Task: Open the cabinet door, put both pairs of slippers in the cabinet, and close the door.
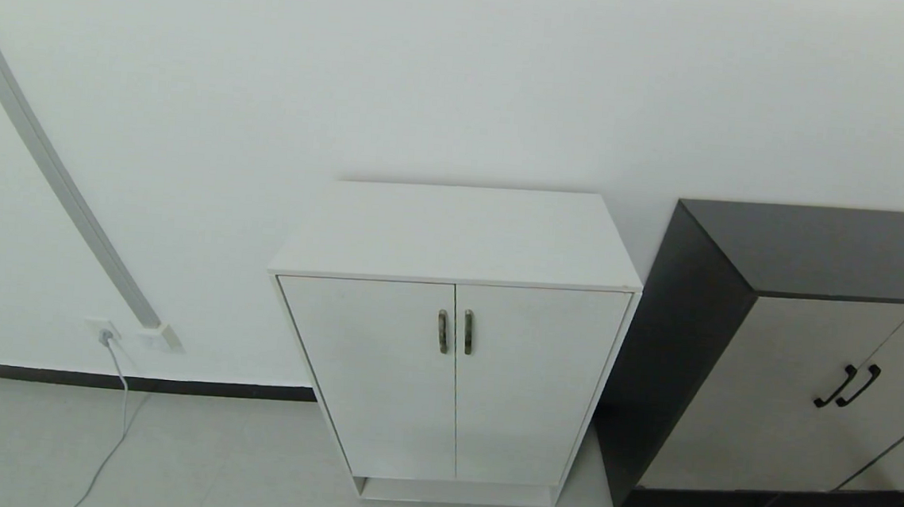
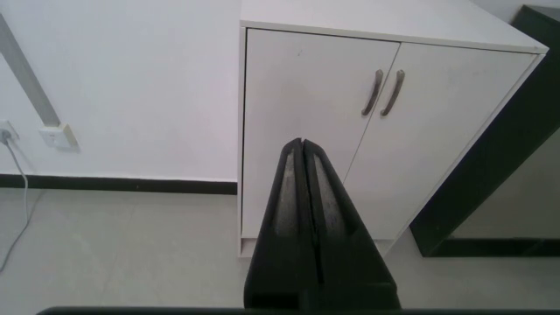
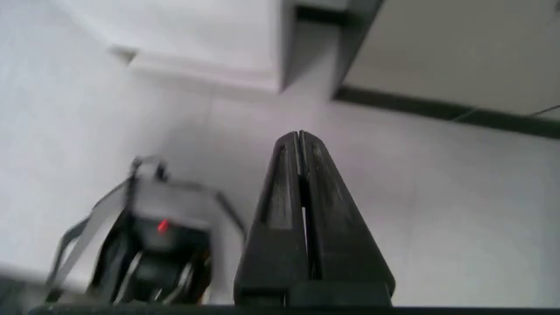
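Observation:
A white two-door cabinet (image 1: 454, 341) stands against the wall with both doors shut; two dark vertical handles (image 1: 455, 332) meet at the middle seam. The left wrist view has the same cabinet (image 2: 367, 114) ahead, with its handles (image 2: 385, 92) beyond my left gripper (image 2: 303, 144), whose fingers are pressed together and hold nothing. My right gripper (image 3: 300, 140) is shut too and empty, hanging over pale floor tiles short of the cabinet's base (image 3: 206, 39).
A black cabinet with grey doors (image 1: 795, 357) stands close to the right of the white one. A wall socket with a plugged grey cable (image 1: 112, 389) and a slanted cable duct (image 1: 52, 166) are at the left. Pale tiled floor (image 1: 206, 467) lies in front.

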Controlling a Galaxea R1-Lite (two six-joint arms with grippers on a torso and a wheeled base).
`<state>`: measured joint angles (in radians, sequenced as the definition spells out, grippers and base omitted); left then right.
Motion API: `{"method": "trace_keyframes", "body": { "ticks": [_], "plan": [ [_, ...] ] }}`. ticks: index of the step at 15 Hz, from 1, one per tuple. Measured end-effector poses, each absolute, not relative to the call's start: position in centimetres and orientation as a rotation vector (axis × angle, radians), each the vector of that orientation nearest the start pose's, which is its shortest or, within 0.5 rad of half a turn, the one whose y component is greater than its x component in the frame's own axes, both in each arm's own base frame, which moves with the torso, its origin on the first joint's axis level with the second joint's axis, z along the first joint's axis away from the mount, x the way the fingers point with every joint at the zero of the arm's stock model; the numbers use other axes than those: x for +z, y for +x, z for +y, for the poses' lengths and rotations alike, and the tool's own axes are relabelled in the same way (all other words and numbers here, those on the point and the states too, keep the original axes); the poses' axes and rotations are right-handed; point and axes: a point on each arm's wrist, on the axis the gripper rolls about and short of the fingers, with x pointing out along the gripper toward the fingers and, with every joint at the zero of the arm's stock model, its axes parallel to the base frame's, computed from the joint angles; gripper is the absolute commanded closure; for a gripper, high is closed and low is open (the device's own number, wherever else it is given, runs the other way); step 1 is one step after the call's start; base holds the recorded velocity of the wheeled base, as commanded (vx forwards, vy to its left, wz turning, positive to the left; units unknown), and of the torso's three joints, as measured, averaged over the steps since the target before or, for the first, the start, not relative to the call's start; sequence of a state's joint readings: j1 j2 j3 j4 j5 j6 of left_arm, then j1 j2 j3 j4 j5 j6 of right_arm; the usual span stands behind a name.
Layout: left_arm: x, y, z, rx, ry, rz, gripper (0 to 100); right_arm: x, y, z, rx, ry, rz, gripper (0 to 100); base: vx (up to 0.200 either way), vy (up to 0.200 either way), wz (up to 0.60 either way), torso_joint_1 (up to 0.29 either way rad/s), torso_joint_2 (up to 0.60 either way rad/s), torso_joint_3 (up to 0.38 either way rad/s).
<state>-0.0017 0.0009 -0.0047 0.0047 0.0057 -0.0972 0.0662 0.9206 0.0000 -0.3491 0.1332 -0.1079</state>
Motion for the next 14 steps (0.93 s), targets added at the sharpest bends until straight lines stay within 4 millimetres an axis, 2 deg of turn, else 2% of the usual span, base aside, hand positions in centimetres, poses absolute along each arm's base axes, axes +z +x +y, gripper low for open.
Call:
{"method": "trace_keyframes", "body": {
  "ticks": [2,6,10,14],
  "plan": [
    [7.6,-2.3,0.0,0.004,-0.097,0.001,100,8.4,5.4,0.8,0.267,-0.072,0.610,100,0.000,0.000,0.00,0.000,0.00,0.000],
    [7.6,-2.3,0.0,0.004,-0.096,0.001,100,7.7,3.4,0.7,0.315,-0.062,0.638,100,0.000,0.000,0.00,0.000,0.00,0.000],
    [7.6,-2.3,0.0,0.004,-0.097,0.000,100,7.7,2.7,0.7,0.306,-0.080,0.589,100,0.000,0.000,0.00,0.000,0.00,0.000],
    [7.6,-2.3,0.0,0.004,-0.097,0.001,100,7.8,2.6,0.3,0.151,-0.115,0.569,100,0.000,0.000,0.00,0.000,0.00,0.000]
  ]
}}
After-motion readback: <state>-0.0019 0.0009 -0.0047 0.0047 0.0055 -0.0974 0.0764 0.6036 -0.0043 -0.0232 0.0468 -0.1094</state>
